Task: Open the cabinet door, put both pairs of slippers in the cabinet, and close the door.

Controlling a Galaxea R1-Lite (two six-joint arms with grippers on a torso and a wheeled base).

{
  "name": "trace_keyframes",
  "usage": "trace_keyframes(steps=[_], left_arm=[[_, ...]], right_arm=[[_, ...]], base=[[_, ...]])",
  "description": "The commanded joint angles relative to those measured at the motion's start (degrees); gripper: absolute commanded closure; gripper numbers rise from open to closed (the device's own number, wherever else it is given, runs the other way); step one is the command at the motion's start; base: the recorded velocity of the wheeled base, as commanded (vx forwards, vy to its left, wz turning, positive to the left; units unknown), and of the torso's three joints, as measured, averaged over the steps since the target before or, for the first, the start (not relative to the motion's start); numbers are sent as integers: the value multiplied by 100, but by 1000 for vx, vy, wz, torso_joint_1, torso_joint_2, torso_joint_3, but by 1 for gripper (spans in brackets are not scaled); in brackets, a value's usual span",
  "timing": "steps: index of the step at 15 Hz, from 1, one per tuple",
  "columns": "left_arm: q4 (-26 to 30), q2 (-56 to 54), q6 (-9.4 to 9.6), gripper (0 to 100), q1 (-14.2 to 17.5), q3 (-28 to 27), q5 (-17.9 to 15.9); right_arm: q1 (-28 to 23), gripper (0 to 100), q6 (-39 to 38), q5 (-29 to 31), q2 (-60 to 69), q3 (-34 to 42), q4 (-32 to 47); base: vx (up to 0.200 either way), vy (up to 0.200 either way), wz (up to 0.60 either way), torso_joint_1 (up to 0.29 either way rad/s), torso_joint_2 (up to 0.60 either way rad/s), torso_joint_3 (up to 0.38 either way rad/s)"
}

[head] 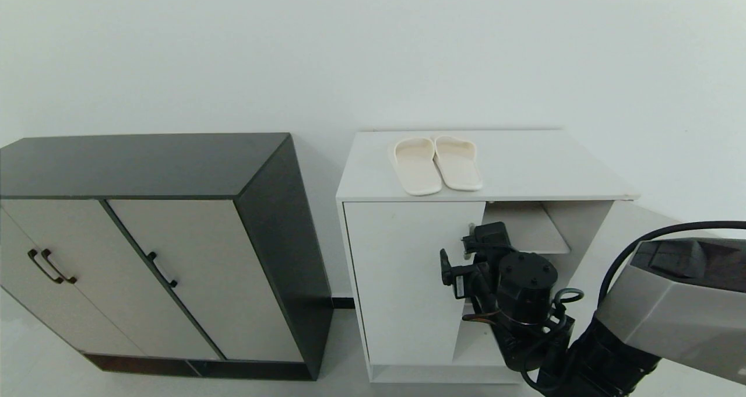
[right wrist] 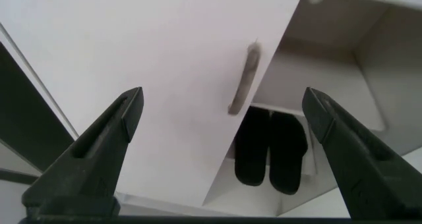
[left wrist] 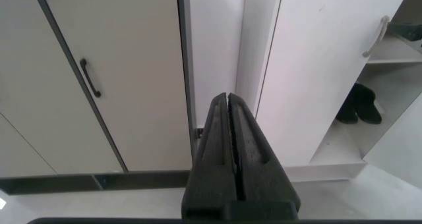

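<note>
Your white wooden cabinet (head: 408,280) stood open, pair of black slippers (right wrist: 270,155) inside; cream foam slippers (head: 436,164) waited on top. Right claw (right wrist: 223,99) gaped wide, empty; left claw (left wrist: 229,102) closed, empty.

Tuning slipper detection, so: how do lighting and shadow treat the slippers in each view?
Head view: cream slippers evenly lit, faint against the white cabinet top. Right wrist view: black slippers in shade, yet stark against the pale interior. Left wrist view: same pair, dark but distinct.

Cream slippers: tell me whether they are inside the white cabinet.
No, the cream slippers lie side by side on top of the white cabinet, not inside it.
</note>
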State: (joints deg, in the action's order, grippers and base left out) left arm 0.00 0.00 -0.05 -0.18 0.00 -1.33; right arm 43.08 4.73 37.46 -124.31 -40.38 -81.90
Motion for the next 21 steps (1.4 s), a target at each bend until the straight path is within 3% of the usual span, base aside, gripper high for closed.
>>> trace_keyframes(steps=[1,7,9,11,14,16,21], left_arm=[[0,9,-4,100,1,0,1],[0,9,14,100,1,0,63],[0,9,14,100,1,0,115],[0,9,14,100,1,0,115],[0,9,14,100,1,0,107],[0,9,14,100,1,0,107],[0,9,22,100,1,0,98]], right_arm=[[-10,0,2,-11,-23,3,-11],[-63,0,195,-485,73,126,-555],[-19,0,186,-538,697,-339,886],[183,0,-394,-547,1304,-972,2679],[280,0,-1071,-538,1673,-2027,4402],[253,0,-1220,-503,1655,-2370,4692],[253,0,-1334,-494,1480,-2387,4533]], base=[[0,0,0,251,-564,-315],[0,0,0,116,-256,-143],[0,0,0,0,0,0],[0,0,0,0,0,0],[0,0,0,0,0,0],[0,0,0,0,0,0],[40,0,0,1,0,1]])
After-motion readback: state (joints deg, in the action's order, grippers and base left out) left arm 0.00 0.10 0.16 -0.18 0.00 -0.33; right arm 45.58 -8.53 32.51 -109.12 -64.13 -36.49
